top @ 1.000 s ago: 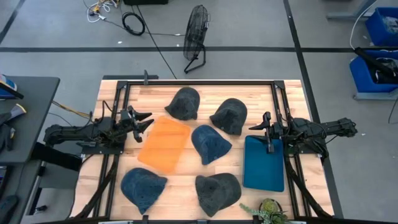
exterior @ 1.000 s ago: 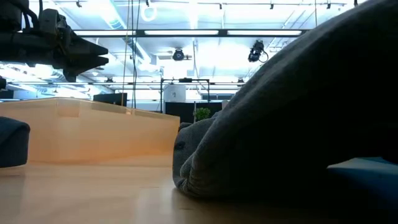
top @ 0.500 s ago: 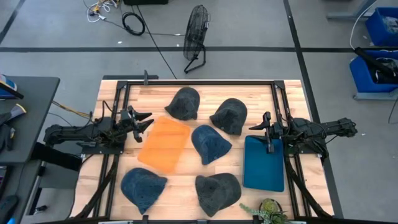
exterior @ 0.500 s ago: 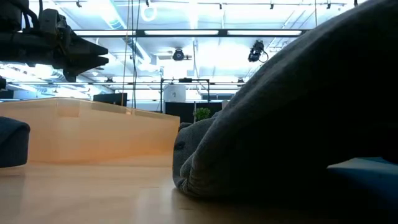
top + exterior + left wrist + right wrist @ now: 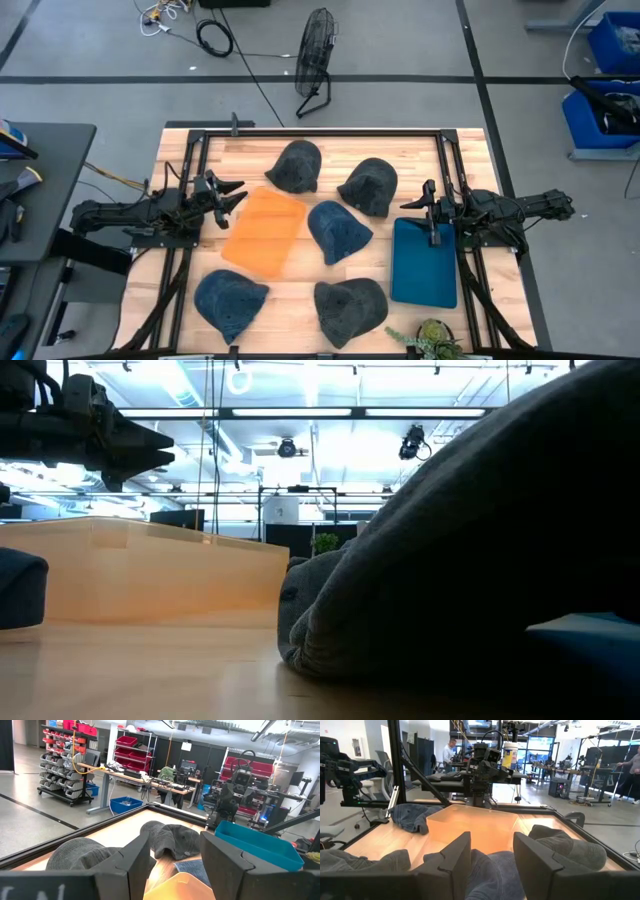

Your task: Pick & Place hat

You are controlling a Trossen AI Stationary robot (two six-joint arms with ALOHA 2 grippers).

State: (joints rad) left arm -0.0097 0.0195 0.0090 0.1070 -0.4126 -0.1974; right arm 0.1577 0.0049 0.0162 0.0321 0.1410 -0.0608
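Several brimmed cloth hats lie crown up on the wooden table: two dark grey ones (image 5: 296,165) (image 5: 369,186) toward the far edge, a blue one (image 5: 338,230) in the middle, and another blue (image 5: 230,303) and a dark grey (image 5: 350,310) near the front. My left gripper (image 5: 232,193) (image 5: 175,850) hovers open at the left, just beside the orange bin (image 5: 264,230). My right gripper (image 5: 417,205) (image 5: 491,847) hovers open at the right, above the far end of the teal bin (image 5: 424,262). Neither touches anything. The near grey hat (image 5: 480,540) fills much of the low view.
A black frame (image 5: 320,131) runs along the table's far edge and down both sides. A small potted plant (image 5: 433,338) stands at the near right edge. A floor fan (image 5: 315,60) and cables lie beyond the table. People stand far off in the room (image 5: 449,750).
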